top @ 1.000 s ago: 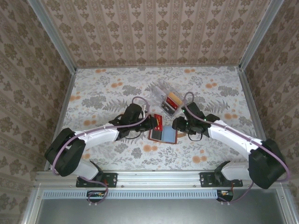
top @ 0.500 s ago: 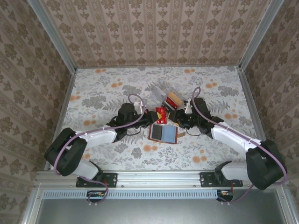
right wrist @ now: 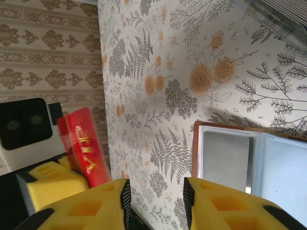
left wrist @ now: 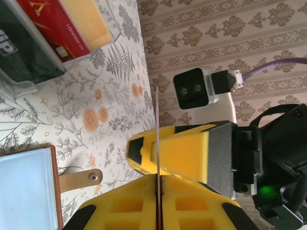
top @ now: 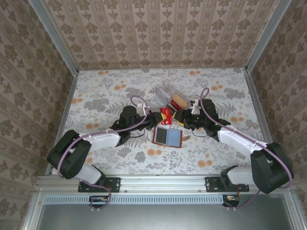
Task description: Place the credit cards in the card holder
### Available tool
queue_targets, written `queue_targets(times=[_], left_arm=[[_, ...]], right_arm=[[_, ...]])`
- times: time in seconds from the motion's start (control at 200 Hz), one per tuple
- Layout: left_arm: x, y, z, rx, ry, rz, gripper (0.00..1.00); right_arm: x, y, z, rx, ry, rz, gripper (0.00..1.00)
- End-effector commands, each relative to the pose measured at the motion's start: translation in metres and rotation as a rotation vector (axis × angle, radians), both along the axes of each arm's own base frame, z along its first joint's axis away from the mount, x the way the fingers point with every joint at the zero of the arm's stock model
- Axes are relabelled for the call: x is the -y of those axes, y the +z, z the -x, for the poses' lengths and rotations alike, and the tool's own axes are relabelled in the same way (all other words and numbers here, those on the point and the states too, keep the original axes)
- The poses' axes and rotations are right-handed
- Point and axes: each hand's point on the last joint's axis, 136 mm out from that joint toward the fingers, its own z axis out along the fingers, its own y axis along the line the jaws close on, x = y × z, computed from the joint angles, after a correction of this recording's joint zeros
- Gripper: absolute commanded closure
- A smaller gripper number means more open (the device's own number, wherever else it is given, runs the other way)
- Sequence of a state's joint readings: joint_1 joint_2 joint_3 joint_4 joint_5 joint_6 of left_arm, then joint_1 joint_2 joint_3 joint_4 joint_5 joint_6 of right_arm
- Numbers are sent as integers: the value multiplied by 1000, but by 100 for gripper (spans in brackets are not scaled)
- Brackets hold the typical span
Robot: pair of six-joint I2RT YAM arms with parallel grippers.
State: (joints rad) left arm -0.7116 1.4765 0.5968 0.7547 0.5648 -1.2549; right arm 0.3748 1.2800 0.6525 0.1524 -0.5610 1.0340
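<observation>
Right tool (right wrist: pixel 156 201) moved in, spread; left tool (left wrist: pixel 158 191) pinches one credit card (top: pixel 166 115), perhaps over one card holder (top: pixel 167 137).

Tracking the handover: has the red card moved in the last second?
Yes: the red card, in the left pincer, went from the card holder's far edge toward the clear box.

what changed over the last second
The left gripper, shut on a red card, lifted the card away from the card holder toward the clear box. The right gripper followed it, came in beside the card and narrowed its jaws, which are not on the card. The card holder stayed lying open, and the box did not move.
</observation>
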Motion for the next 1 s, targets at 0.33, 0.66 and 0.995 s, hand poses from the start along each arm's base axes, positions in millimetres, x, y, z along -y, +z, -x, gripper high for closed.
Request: queue_targets(times=[0.33, 0.66, 0.995], left_arm=[[3, 13, 0, 7, -25, 56, 90], [8, 17, 1, -3, -52, 107, 89], [3, 5, -3, -35, -17, 89, 76]], right_arm=[[-12, 28, -2, 65, 70, -88, 61], [-23, 35, -5, 85, 127, -128, 74], [-19, 33, -3, 89, 117, -111, 93]])
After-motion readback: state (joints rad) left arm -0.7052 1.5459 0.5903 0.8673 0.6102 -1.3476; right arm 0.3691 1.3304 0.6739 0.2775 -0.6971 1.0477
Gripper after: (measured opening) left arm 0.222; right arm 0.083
